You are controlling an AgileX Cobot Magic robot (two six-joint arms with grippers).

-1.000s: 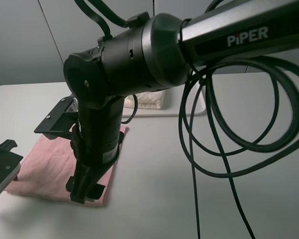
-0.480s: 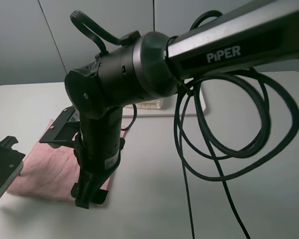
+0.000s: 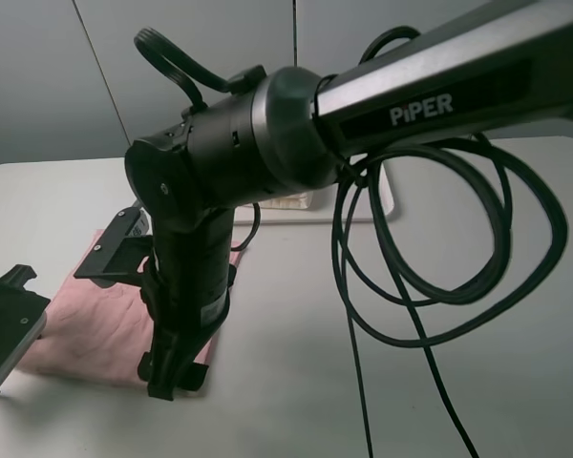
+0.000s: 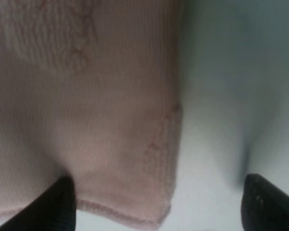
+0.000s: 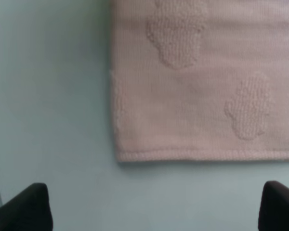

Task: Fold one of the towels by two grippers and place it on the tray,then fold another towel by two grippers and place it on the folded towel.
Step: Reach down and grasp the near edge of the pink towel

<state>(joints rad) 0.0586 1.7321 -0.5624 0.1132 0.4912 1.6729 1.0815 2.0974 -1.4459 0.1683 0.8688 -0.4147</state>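
The right arm (image 3: 267,143) is filling the front of the high view and covering the middle of the pink towel (image 3: 86,324), so only the cloth's left part and a strip of its right edge are showing. The black cable (image 3: 439,286) is looping in front of the table (image 3: 296,382).

The right gripper (image 5: 151,211) is hanging over bare table just off one corner of the towel. Its fingertips (image 5: 24,207) are sitting wide apart with nothing between them. The left gripper (image 4: 164,207) is cut off at the left edge of the high view. In its own wrist view it is straddling the towel's other near corner with its jaws spread. One fingertip (image 4: 62,202) is lying over the cloth and the other over the table. That view is blurred, so I cannot tell whether the tip is touching the cloth.

The towel is lying flat at the table's front left. Its near hem is running across the high view and its side edges are running away toward the tray (image 3: 377,205). I cannot tell which axis is longer under the arm. On the tray, at the back, the cream towel (image 3: 288,200) is peeking out, mostly hidden.
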